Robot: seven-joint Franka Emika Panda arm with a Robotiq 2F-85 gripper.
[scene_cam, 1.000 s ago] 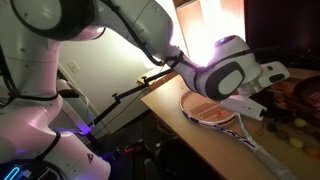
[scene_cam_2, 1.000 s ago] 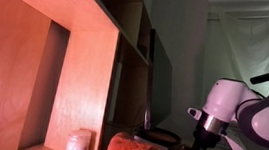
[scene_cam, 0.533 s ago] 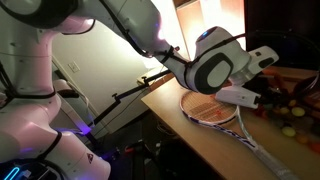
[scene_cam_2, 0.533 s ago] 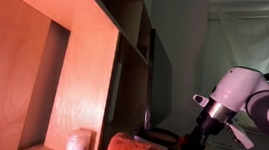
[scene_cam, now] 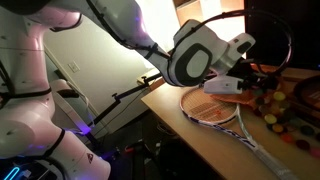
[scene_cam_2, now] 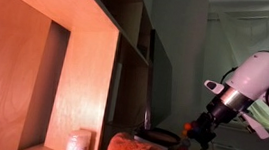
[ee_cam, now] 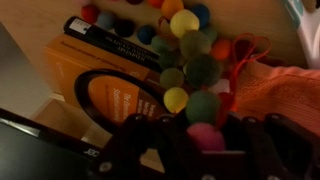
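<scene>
The end effector [ee_cam: 205, 148] is clamped shut on a string of colored balls [ee_cam: 200, 70] at lower middle of the wrist view. The string trails toward the top, beside a racket [scene_cam: 213, 108] on the counter [scene_cam: 203, 138].

One tennis racket [scene_cam: 213, 108] lies near the table's [scene_cam: 170, 101] front edge. The wrist view shows one orange book [ee_cam: 100, 75], one orange cloth [ee_cam: 275, 90] and roughly fifteen coloured pom-poms [ee_cam: 185, 22], too crowded to count exactly.
</scene>
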